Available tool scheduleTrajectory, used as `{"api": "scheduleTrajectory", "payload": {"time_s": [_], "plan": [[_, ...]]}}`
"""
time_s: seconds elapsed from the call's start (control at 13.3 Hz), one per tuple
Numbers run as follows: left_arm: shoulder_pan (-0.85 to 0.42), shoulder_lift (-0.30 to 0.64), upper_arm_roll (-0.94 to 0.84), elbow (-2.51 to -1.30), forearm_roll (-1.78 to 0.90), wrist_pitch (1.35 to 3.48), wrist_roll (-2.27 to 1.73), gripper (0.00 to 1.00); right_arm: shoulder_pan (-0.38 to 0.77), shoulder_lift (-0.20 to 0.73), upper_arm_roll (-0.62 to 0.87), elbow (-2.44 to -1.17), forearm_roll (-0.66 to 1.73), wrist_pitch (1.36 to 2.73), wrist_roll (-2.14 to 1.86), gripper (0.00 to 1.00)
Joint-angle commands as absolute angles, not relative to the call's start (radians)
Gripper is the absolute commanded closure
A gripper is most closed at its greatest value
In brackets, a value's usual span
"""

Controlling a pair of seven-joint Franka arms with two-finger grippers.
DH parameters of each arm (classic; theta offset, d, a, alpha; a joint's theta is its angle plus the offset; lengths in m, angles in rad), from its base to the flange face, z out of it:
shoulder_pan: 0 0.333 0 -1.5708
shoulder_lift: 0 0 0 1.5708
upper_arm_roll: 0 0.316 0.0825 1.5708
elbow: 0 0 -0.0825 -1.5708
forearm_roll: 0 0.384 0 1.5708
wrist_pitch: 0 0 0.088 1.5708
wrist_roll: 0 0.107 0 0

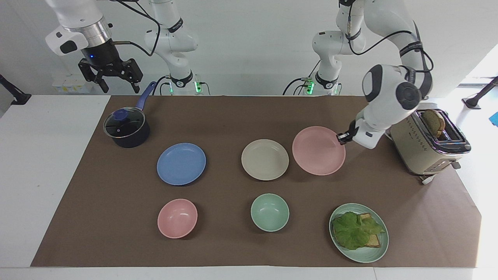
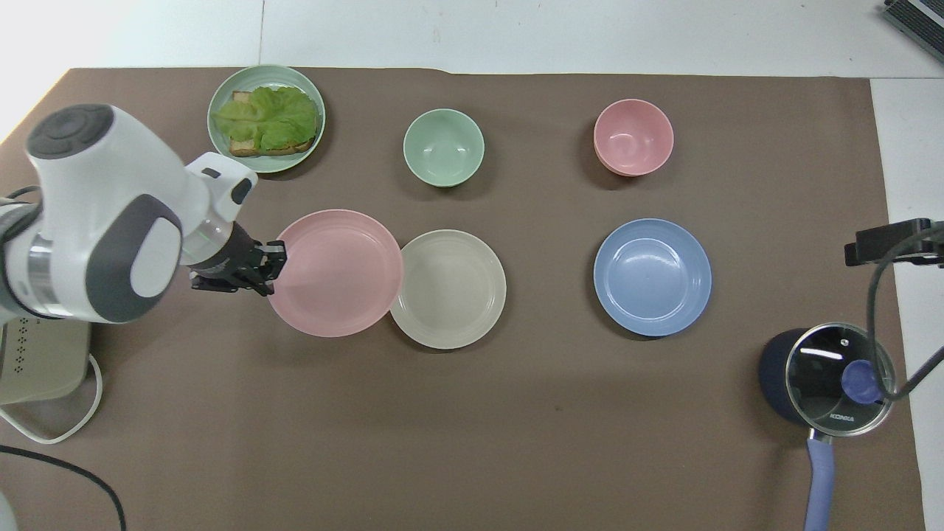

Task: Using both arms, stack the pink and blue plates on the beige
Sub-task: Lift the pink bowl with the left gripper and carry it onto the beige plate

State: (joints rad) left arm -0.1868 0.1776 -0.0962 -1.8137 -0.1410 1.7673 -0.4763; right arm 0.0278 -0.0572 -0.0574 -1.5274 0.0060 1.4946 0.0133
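My left gripper (image 1: 341,137) (image 2: 274,259) is shut on the rim of the pink plate (image 1: 318,151) (image 2: 335,273) and holds it in the air, level, over the mat beside the beige plate (image 1: 265,159) (image 2: 448,289). In the overhead view the pink plate's edge just overlaps the beige plate's rim. The blue plate (image 1: 181,163) (image 2: 653,276) lies flat on the mat, toward the right arm's end of the table. My right gripper (image 1: 109,76) hangs open, high above the table near the saucepan, and the right arm waits.
A dark saucepan (image 1: 127,128) (image 2: 826,376) with a glass lid stands near the right arm. A pink bowl (image 1: 177,218), a green bowl (image 1: 270,212) and a green plate with toast and lettuce (image 1: 358,232) lie farther from the robots. A cream toaster (image 1: 428,142) stands at the left arm's end.
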Motion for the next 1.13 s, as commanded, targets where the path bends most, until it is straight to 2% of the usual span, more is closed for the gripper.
{"api": "scheduleTrajectory", "payload": {"time_s": [0.0, 0.23, 0.45, 0.53, 0.6, 1.06], "plan": [[-0.286, 0.143, -0.078, -1.887, -0.215, 1.889, -0.525, 1.0, 0.015, -0.055, -0.052, -1.517, 0.006, 1.482, 0.011, 0.0], [-0.383, 0.163, -0.078, -1.957, -0.23, 2.036, -0.534, 1.0, 0.015, -0.055, -0.052, -1.517, 0.006, 1.482, 0.011, 0.0], [-0.4, 0.178, -0.078, -1.993, -0.232, 2.138, -0.522, 1.0, 0.015, -0.055, -0.052, -1.517, 0.006, 1.482, 0.012, 0.0], [-0.402, 0.179, -0.078, -1.99, -0.232, 2.14, -0.522, 0.61, 0.015, -0.055, -0.052, -1.517, 0.006, 1.482, 0.012, 0.0], [-0.4, 0.179, -0.078, -1.987, -0.232, 2.143, -0.519, 0.01, 0.015, -0.055, -0.052, -1.517, 0.006, 1.482, 0.012, 0.0], [-0.367, 0.178, -0.066, -1.974, -0.218, 2.085, -0.522, 0.0, 0.015, -0.055, -0.051, -1.517, 0.006, 1.483, 0.009, 0.0]]}}
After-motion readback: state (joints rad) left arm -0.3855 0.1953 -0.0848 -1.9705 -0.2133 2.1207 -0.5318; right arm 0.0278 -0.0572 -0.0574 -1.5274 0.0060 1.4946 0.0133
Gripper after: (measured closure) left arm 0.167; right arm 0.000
